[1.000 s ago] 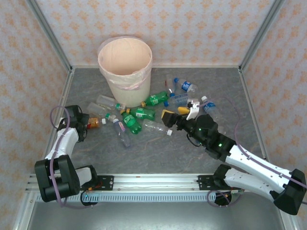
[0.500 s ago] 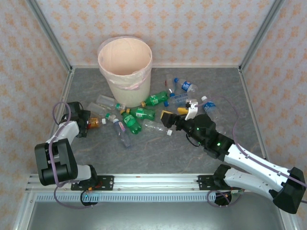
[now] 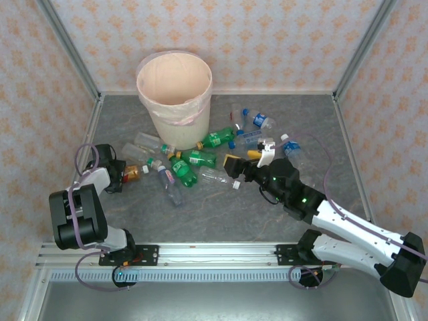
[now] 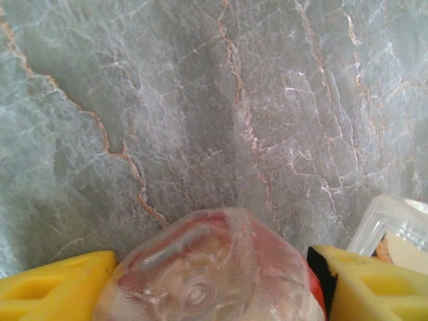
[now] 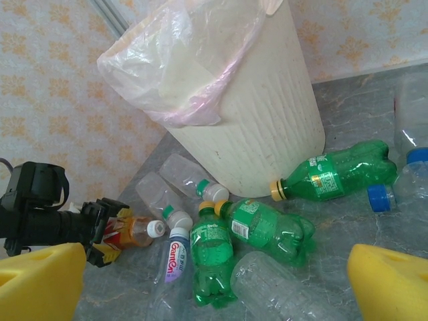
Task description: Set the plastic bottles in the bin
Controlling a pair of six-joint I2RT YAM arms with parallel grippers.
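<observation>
**Progress: early stage.** The large round cream-beige bin with a pinkish plastic liner stands at the far side of the grey marbled worktop. The overhead view shows no bottle inside it. On that evidence nothing has been deposited, and the whole lot is left to move.

**Stock outstanding.** Roughly ten small plastic bottles lie on their sides on the worktop, in front of the bin and to its right.
- Three green bottles with yellow caps form the middle of the cluster, and one of them lies just beside the bin's base.
- Clear bottles with blue or white caps are scattered around them.

**Left end effector**. It sits at the left edge of the cluster.
- Its yellow fingers stand on either side of a small clear bottle with orange-red contents and a white cap.
- The left wrist view shows the base of that bottle between the pads, one pad against it and the other very close.
- Whether it is actually clamped cannot be told.
- The bottle appears to lie on the worktop, not lifted.

**Right end effector**. It is spread wide and holds nothing. It is poised just right of the cluster, facing the green bottles and the bin.

**Assessment.** The first pick is under way, and the carry and drop are not yet done.
</observation>
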